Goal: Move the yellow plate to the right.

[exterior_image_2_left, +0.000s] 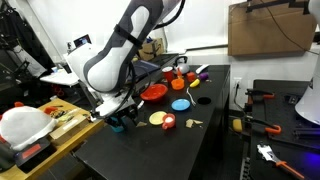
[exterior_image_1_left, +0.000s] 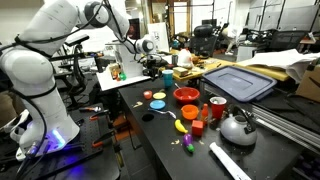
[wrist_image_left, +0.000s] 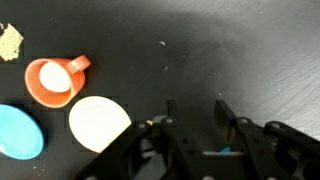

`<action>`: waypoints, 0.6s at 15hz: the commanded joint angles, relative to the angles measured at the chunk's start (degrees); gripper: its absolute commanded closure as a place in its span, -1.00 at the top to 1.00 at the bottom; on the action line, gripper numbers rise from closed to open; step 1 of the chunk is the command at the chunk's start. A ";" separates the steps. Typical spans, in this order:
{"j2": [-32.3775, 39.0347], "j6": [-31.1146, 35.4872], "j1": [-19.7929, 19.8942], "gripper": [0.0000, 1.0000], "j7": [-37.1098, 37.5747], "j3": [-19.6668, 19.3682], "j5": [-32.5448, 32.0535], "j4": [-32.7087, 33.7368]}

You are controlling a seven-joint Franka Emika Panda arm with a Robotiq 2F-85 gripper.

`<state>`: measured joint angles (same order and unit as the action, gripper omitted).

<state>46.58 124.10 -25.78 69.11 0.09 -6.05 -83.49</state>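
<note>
The pale yellow plate (wrist_image_left: 99, 123) lies flat on the black table, also seen in both exterior views (exterior_image_2_left: 158, 118) (exterior_image_1_left: 158, 103). An orange-red cup (wrist_image_left: 55, 80) stands right beside it. My gripper (wrist_image_left: 197, 120) is open and empty. It hovers over bare table just to the side of the plate, with the nearer finger close to the plate's rim but not touching. In an exterior view the gripper (exterior_image_2_left: 118, 118) is low near the table's edge, beside the plate.
A blue plate (wrist_image_left: 18, 132) (exterior_image_2_left: 180, 104) lies next to the yellow plate, and a red bowl (exterior_image_2_left: 153, 92) sits further on. A silver kettle (exterior_image_1_left: 237, 127), a red cup (exterior_image_1_left: 217, 106) and small toys are on the table. A cracker-like scrap (wrist_image_left: 10, 42) lies nearby.
</note>
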 commanded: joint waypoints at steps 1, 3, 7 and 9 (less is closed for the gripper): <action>-2.76 -1.39 0.37 0.50 0.94 -0.70 -1.06 -3.66; -4.04 -2.34 0.46 0.80 1.28 -1.13 -1.36 -5.25; -5.56 -2.90 1.37 1.00 1.97 -1.72 -1.03 -8.76; -6.44 -2.38 2.16 1.00 2.23 -1.75 -0.64 -10.86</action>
<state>44.12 121.84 -24.53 69.21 -1.59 -6.53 -88.81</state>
